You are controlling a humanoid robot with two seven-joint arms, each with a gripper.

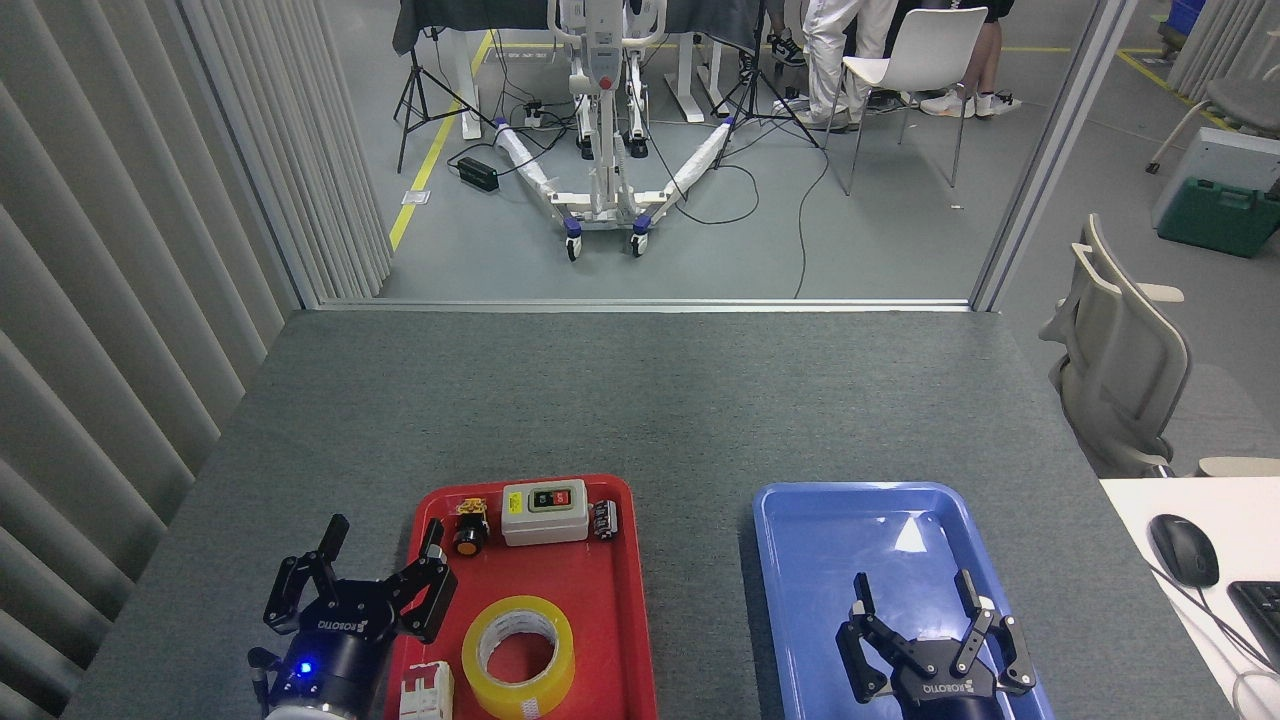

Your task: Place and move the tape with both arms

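Tape, a wide translucent yellow roll with a white core [518,656], lay flat in our red plastic tray [600,620]. Our left black two-finger gripper [375,565] hovered beside it, fingers spread, empty; our right gripper [925,610] hung likewise spread over the blue tray [800,560].

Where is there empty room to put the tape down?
The blue tray holds nothing; only the right gripper hovers over its near end. The grey table is bare beyond and between the trays. The red tray is crowded by the tape and switch box.
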